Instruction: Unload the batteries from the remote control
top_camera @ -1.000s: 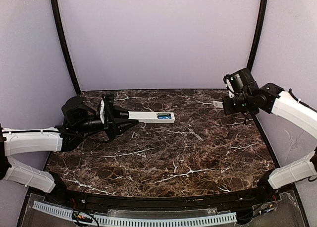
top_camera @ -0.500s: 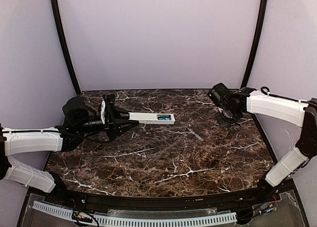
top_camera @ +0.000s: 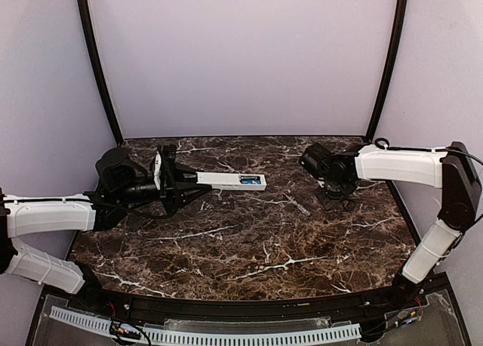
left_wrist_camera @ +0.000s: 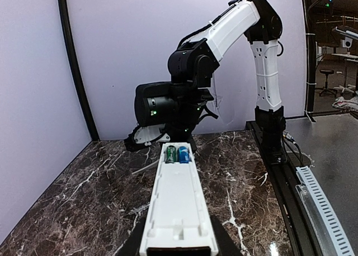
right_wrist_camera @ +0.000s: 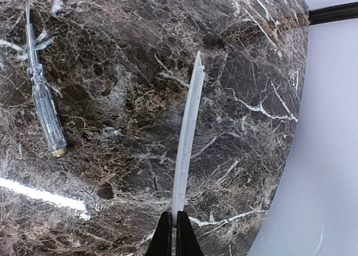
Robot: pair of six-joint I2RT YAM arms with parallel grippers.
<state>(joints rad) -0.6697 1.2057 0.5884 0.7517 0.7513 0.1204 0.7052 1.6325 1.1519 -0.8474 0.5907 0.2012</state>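
My left pincer (top_camera: 195, 186) grips the near end of the remote control (left_wrist_camera: 178, 211), part-closed, over the tabletop (top_camera: 249, 240) at 10 o'clock, with both batteries (left_wrist_camera: 177, 154) exposed at the far end. My right pincer (right_wrist_camera: 172, 225), at 2 o'clock, is pinched tight on the cover (right_wrist_camera: 187, 138), and I cannot tell whether its tip touches down. Lay the cover flat, clear of the screwdriver (right_wrist_camera: 43, 105) at its 9 o'clock, release, then approach the batteries from above.

On the left wrist camera the bottom edge cuts off the left gripper (top_camera: 198, 179), so I see only its fingertips on both sides of the remote control (left_wrist_camera: 178, 211). From above, the 2 batteries (top_camera: 250, 178) are a blue speck, and the right arm (top_camera: 396, 165) hides the right gripper (right_wrist_camera: 170, 233) and the thin pale strip (right_wrist_camera: 187, 138) it pinches.
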